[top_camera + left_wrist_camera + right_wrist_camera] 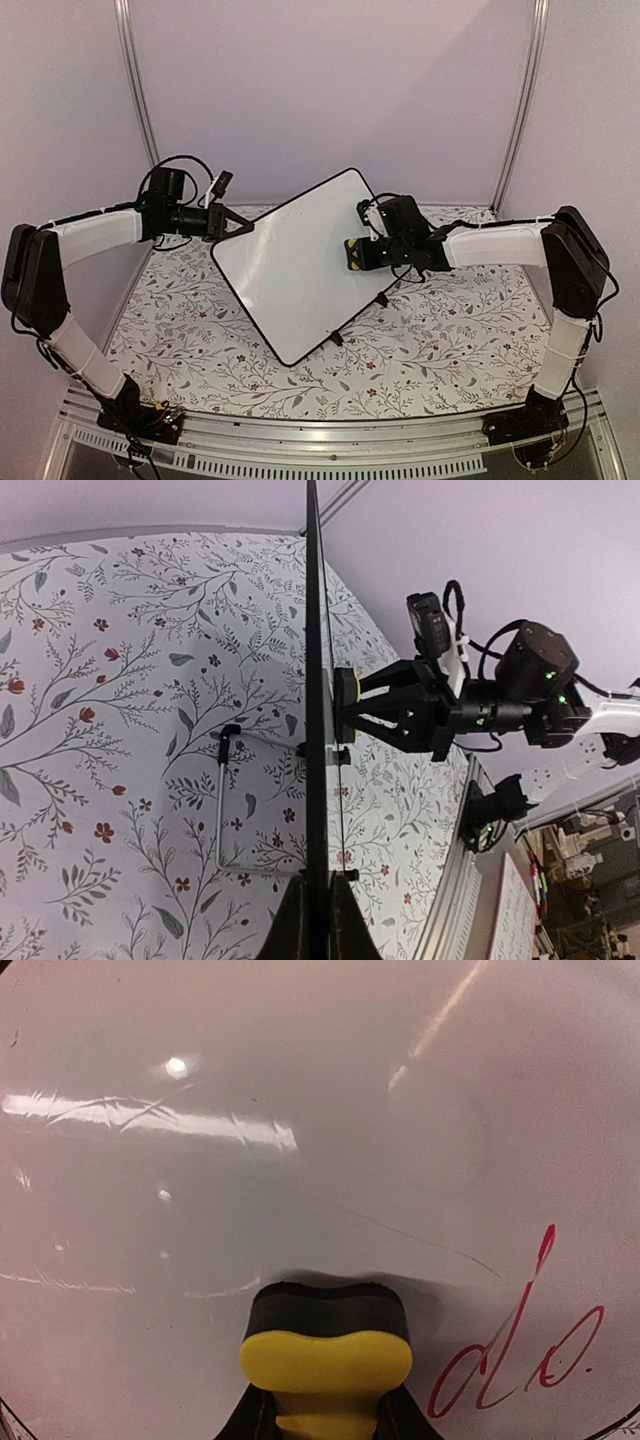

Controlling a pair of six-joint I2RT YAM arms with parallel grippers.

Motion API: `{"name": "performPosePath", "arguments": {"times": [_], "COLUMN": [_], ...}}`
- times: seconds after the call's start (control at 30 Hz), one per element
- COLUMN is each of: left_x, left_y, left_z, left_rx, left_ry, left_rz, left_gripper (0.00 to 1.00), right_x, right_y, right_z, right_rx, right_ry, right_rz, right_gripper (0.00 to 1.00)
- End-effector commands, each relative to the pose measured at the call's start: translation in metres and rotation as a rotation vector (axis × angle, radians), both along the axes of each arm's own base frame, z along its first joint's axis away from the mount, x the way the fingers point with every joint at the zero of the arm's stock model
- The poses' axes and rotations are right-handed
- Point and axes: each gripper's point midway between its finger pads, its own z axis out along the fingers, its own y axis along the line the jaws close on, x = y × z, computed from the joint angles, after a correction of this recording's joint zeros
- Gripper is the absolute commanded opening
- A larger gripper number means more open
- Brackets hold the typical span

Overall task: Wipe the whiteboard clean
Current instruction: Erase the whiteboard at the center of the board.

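Note:
The whiteboard (295, 270) stands tilted at mid-table, a white face in a thin black frame. My left gripper (240, 228) is shut on its left corner. In the left wrist view the whiteboard (315, 630) shows edge-on as a black line, clamped by my left gripper (318, 885). My right gripper (368, 255) is shut on a yellow and black eraser (354, 255), which presses against the board's right side. The right wrist view shows the eraser (325, 1345) flat on the white face, with red handwriting (520, 1350) just to its right; my right gripper (325, 1415) holds it from below.
A floral tablecloth (440, 330) covers the table. An aluminium rail (330, 440) runs along the near edge between the arm bases. The board's wire stand (222, 800) sticks out behind it. Pale walls and two metal posts (135, 90) close off the back.

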Motion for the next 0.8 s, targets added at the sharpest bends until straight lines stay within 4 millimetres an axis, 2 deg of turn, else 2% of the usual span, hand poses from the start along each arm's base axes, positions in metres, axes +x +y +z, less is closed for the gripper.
{"name": "performPosePath", "arguments": {"times": [0.0,0.2,0.37,0.5,0.63,0.77], "left_x": [-0.012,-0.013,-0.013,-0.013,-0.013,-0.013], "left_y": [-0.012,-0.012,-0.013,-0.012,-0.013,-0.013], "left_z": [0.001,0.001,0.001,0.001,0.000,0.001], "left_rx": [-0.027,-0.028,-0.028,-0.026,-0.026,-0.027], "left_ry": [-0.031,-0.032,-0.032,-0.032,-0.033,-0.033], "left_rz": [-0.093,-0.095,-0.096,-0.094,-0.095,-0.095], "left_gripper": [0.00,0.00,0.00,0.00,0.00,0.00], "right_x": [-0.028,-0.046,-0.046,-0.039,-0.024,0.000], "right_y": [-0.002,-0.009,-0.021,-0.018,-0.014,-0.025], "right_z": [-0.031,-0.051,-0.051,-0.029,0.008,0.044], "right_rx": [-0.057,-0.090,-0.115,-0.099,-0.059,-0.014], "right_ry": [0.056,0.091,0.074,0.021,-0.049,-0.117], "right_rz": [0.040,0.044,0.005,0.001,-0.006,-0.068], "right_gripper": [0.00,0.00,0.00,0.00,0.00,0.00]}}
